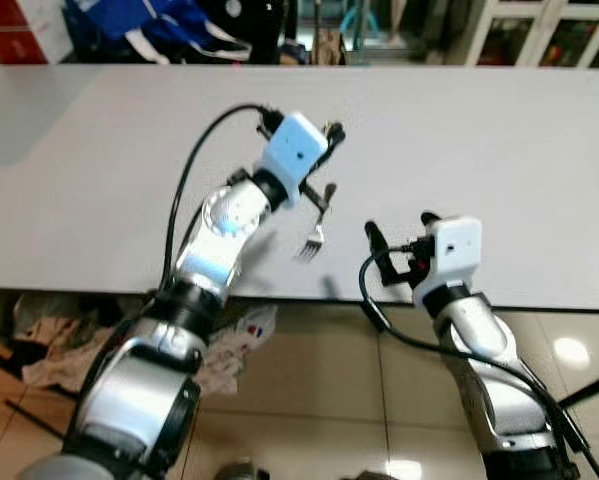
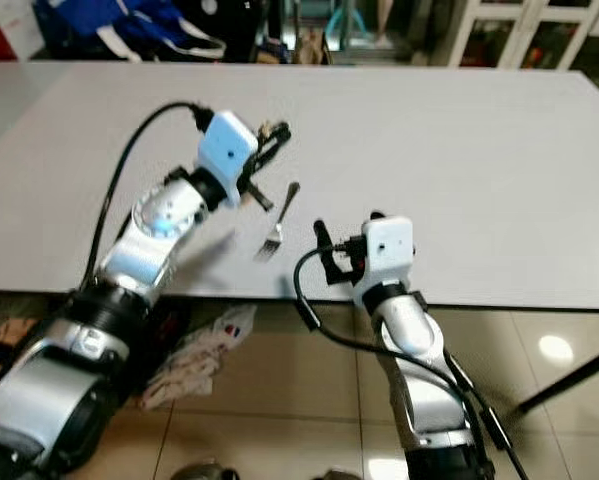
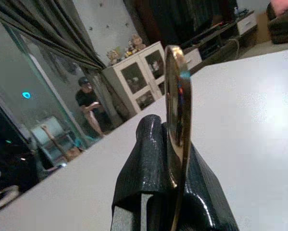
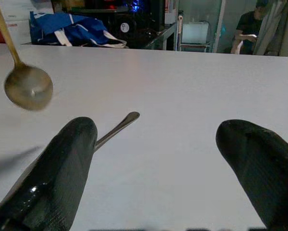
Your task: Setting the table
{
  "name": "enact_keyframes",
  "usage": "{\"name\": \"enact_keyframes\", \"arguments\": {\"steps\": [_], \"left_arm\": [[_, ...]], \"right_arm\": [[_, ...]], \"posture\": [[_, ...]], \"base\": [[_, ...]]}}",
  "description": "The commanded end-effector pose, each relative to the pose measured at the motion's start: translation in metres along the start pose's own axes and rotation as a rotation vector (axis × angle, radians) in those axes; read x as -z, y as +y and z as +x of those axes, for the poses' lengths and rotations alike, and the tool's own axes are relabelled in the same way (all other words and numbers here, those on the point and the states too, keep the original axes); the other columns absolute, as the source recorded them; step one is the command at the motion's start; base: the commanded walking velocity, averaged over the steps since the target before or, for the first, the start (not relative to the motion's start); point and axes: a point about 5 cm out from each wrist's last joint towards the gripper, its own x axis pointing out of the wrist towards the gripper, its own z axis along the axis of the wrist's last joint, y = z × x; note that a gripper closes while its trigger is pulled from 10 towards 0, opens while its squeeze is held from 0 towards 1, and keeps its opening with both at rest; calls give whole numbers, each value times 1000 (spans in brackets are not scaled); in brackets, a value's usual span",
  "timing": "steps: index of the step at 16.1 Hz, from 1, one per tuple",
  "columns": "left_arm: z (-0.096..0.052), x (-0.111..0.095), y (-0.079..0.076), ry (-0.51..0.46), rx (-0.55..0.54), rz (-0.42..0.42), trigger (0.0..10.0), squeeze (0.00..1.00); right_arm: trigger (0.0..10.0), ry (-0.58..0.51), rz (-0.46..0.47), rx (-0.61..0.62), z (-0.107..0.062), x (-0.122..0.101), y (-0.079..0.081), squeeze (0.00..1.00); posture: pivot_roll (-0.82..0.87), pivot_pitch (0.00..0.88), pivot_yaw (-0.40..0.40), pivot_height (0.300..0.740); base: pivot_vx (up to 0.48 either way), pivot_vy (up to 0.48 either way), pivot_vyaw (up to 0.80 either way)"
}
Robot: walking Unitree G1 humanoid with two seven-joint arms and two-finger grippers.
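A silver fork (image 1: 314, 232) lies on the white table (image 1: 499, 150) near its front edge, tines toward me. My left gripper (image 1: 327, 140) hovers just above and behind the fork, shut on a gold spoon (image 3: 178, 110) held edge-on between its fingers (image 3: 148, 183). The spoon's bowl (image 4: 28, 89) hangs above the table in the right wrist view. My right gripper (image 1: 399, 228) stands open at the front edge, right of the fork, with nothing between its fingers (image 4: 62, 178). The fork's handle (image 4: 117, 129) lies ahead of it.
Blue clothing (image 1: 169, 25) is piled beyond the table's far edge. Glass-door cabinets (image 1: 539, 35) stand at the back right. A person (image 4: 249, 29) sits far behind the table. Crumpled cloths (image 1: 49, 340) lie on the tiled floor below the front edge.
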Motion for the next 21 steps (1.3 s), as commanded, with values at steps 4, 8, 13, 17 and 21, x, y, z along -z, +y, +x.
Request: {"name": "enact_keyframes", "arguments": {"steps": [4,8,13,17,21], "left_arm": [[-4,8,0,25,-22,-49,0,0],[-6,9,-2,7,-22,-63,0,0],[-4,6,-4,0,-12,-48,0,0],[-4,8,-3,2,-21,-88,0,0],[-4,10,-4,12,-23,-119,0,0]], "right_arm": [[10000,-7,7,-4,-1,0,3,0],[10000,-2,10,-13,-1,2,3,0],[10000,-35,-6,-34,-2,-1,8,0],[10000,-31,22,-31,-1,0,7,0],[10000,-48,-18,-24,-1,-2,6,0]], "posture": [[-45,43,37,740],[-42,35,35,740],[-41,36,37,740],[-42,38,37,740],[-41,43,35,740]], "base": [[0,0,0],[0,0,-677],[0,0,-126],[0,0,-719],[0,360,-367]]}}
